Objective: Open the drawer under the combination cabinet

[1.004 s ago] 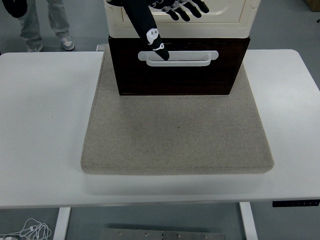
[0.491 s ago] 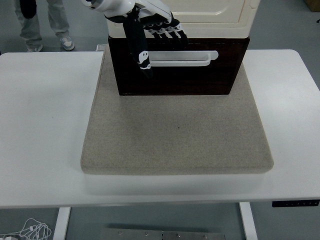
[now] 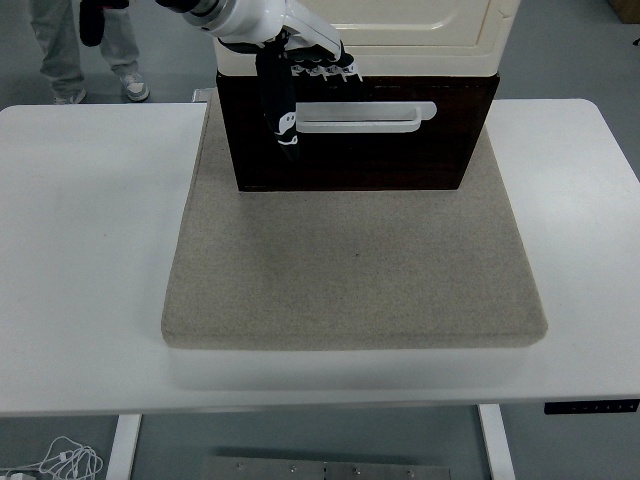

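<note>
1. Left hand (image 3: 300, 75): lowered since half a second ago; fingers now curled behind the white handle (image 3: 365, 116), thumb hanging in front.
2. Dark drawer (image 3: 355, 150): directly below hand, closed; pull seems imminent.

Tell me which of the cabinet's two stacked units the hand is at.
The lower, dark brown drawer: the left hand sits at its white handle. The upper unit is cream.
</note>
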You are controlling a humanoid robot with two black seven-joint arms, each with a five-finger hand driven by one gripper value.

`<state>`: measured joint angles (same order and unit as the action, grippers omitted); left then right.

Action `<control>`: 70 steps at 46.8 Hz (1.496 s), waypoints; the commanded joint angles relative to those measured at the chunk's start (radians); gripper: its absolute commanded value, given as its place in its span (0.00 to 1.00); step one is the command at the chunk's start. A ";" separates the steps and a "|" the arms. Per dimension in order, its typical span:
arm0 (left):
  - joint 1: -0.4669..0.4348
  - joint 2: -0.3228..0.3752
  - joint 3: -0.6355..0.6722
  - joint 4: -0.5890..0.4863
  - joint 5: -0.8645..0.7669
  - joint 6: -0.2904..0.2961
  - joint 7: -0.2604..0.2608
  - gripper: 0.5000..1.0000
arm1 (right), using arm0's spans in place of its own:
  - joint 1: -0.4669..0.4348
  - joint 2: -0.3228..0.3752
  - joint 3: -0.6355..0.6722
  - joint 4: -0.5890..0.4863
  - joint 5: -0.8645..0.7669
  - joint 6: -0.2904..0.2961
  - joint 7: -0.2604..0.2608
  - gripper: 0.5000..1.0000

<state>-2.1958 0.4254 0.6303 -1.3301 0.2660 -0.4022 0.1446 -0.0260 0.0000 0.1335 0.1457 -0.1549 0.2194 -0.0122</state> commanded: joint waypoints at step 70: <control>0.157 -0.116 -0.043 0.062 -0.079 0.204 0.067 1.00 | 0.000 0.000 0.000 0.000 0.000 0.000 0.000 0.85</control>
<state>-2.0432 0.3114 0.5876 -1.2744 0.1860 -0.2048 0.2105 -0.0261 0.0000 0.1335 0.1457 -0.1549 0.2194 -0.0124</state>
